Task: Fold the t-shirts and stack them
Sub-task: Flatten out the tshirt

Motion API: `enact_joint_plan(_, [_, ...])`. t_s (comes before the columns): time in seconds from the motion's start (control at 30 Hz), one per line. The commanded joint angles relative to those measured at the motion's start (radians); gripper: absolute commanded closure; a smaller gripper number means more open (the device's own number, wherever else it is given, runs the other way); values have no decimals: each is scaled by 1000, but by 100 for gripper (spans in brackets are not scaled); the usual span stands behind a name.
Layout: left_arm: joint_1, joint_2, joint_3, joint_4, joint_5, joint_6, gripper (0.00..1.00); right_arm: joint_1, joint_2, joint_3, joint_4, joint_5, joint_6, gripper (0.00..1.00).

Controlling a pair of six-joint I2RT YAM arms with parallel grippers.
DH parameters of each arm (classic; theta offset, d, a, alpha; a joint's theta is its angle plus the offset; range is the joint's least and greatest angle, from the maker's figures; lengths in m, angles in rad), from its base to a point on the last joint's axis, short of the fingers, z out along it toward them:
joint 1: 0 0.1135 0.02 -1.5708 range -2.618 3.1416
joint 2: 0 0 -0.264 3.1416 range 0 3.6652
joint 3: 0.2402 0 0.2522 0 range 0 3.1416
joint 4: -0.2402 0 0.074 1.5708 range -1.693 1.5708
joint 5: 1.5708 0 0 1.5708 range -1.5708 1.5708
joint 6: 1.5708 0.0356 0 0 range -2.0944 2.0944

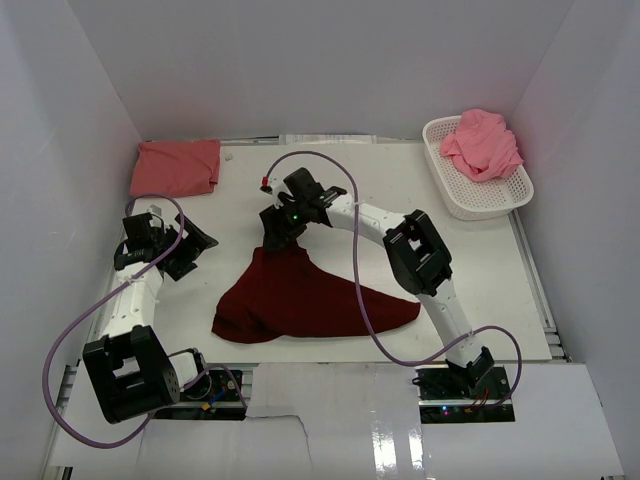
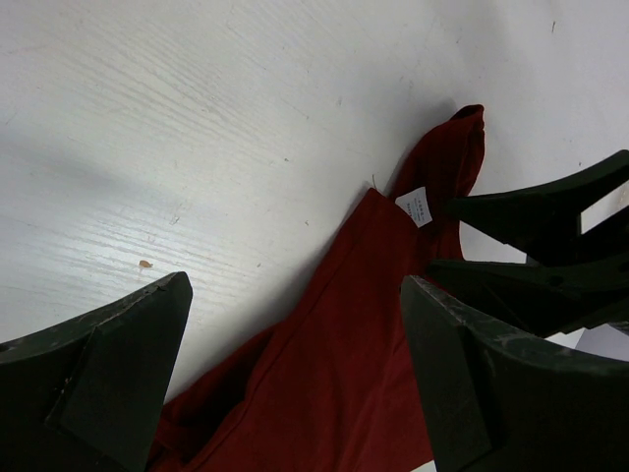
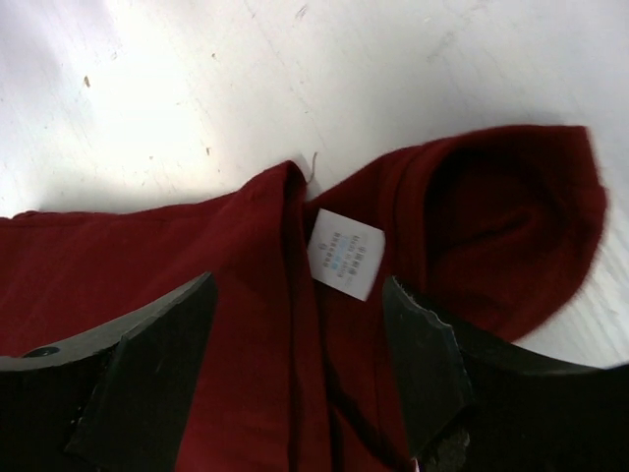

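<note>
The dark maroon t-shirt (image 1: 300, 300) lies crumpled at the table's centre, narrowing to a point at its far end. My right gripper (image 1: 279, 232) hangs over that narrow end, open, with the jaws wide apart on either side of the cloth (image 3: 246, 324) and its white label (image 3: 344, 253). My left gripper (image 1: 192, 250) is open and empty, left of the shirt; the maroon cloth (image 2: 344, 344) shows between its fingers (image 2: 108, 383). A folded salmon t-shirt (image 1: 177, 167) lies at the far left. A lighter pink t-shirt (image 1: 483, 143) is bunched in the basket.
The white perforated basket (image 1: 480, 203) stands at the far right corner. White walls close in the table on three sides. The right arm's fingers (image 2: 536, 221) show at the right of the left wrist view, beside the shirt's narrow end.
</note>
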Motion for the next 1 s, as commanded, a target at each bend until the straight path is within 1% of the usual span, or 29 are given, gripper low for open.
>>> enact_joint_plan(0.0, [4, -22, 31, -5, 4, 5, 2, -34, -96, -28, 29, 21, -13, 26])
enact_joint_plan(0.2, [4, -23, 31, -1, 11, 5, 2, -59, -115, -74, 28, 22, -23, 26])
enact_joint_plan(0.47, [6, -22, 31, 1, 14, 7, 2, -53, -4, -67, 16, -42, -7, 30])
enact_joint_plan(0.5, [4, -20, 31, 1, 14, 8, 2, -51, 3, -61, 13, -57, -6, 48])
enact_joint_plan(0.53, [4, -20, 29, 1, 13, 8, 2, -48, 6, -59, 13, -63, -1, 57])
enact_joint_plan(0.57, [4, -22, 29, 1, 14, 8, 2, -41, 8, -58, 13, -68, 2, 61])
enact_joint_plan(0.6, [4, -20, 31, 1, 14, 8, 2, -36, 6, -50, 11, -79, 2, 64])
enact_joint_plan(0.63, [4, -20, 29, 1, 13, 8, 2, -33, 6, -38, -9, -80, 2, 64])
enact_joint_plan(0.67, [4, -20, 31, 1, 13, 8, 2, -28, 11, -21, -29, -79, -7, 61])
enact_joint_plan(0.73, [4, -20, 31, 1, 13, 8, 2, -21, 26, 51, -81, -77, -21, 62])
enact_joint_plan(0.77, [4, -22, 31, 1, 13, 8, 2, -16, 29, 74, -120, -77, -26, 72])
enact_joint_plan(0.83, [4, -23, 29, 1, 13, 8, 2, -16, 22, 114, -138, -88, -32, 88])
enact_joint_plan(0.87, [6, -23, 29, 1, 11, 8, 2, -16, 16, 126, -148, -99, -30, 92])
enact_joint_plan(0.97, [4, -26, 29, -1, 13, 8, 2, -14, -47, 165, -138, -154, -4, 92])
